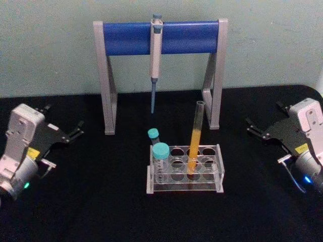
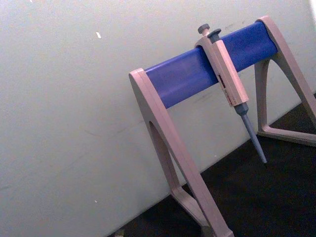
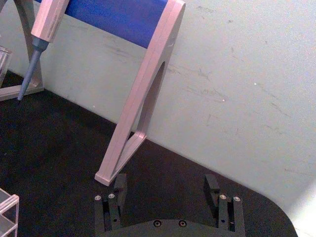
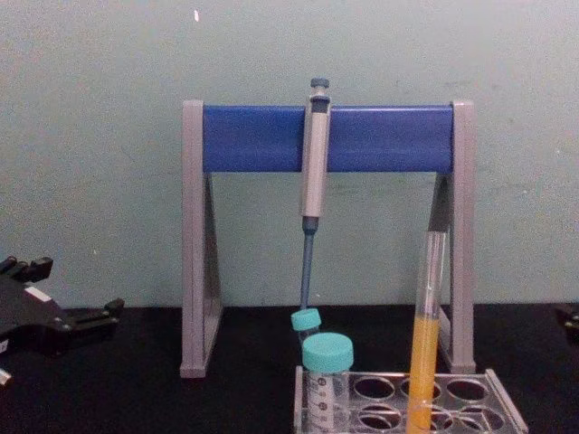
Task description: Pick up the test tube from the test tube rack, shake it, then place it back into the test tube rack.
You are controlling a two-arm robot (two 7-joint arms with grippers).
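Standing in a hole of the rack (image 1: 207, 184) at the desk's (image 1: 101, 206) middle, the test tube (image 1: 195, 141) is long, slim, clear and uncapped, its lower half orange-yellow. The left gripper (image 1: 64, 117) sits near the desk's left edge and the right gripper (image 1: 265, 116) near its right edge, jaws apart on both.

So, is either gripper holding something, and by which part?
Nothing is held. Left gripper and right gripper are open, apart from the test tube, which stands in the test tube rack.
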